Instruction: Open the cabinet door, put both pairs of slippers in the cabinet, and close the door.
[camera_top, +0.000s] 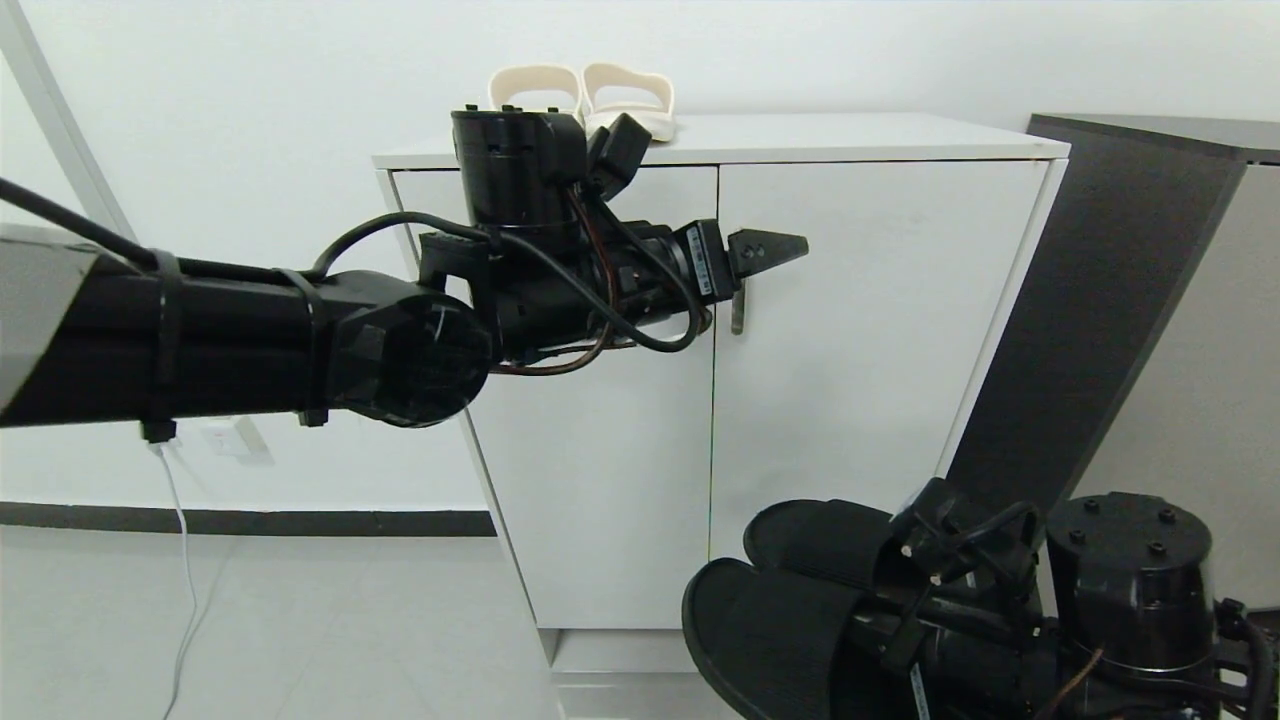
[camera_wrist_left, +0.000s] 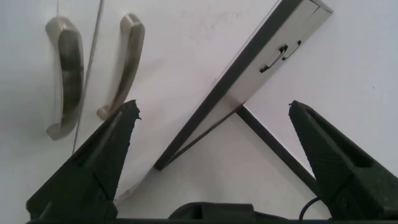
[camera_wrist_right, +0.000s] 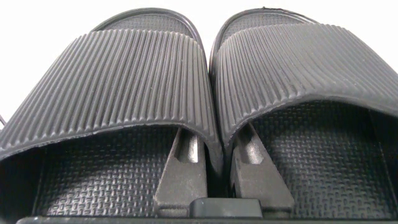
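The left pincer, jaws apart, hangs at the shut cabinet, so nothing is stowed yet. The right pincer is clamped on the black slippers, held low in front. The cream slippers wait on top.

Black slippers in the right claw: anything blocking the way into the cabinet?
Yes. Both cabinet doors are shut in front of the black slippers. The open left claw sits by the handles, gripping neither.

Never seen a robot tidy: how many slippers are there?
4: two cream slippers side by side on the cabinet top; two black slippers pinched together in the right end effector. More could be inside.
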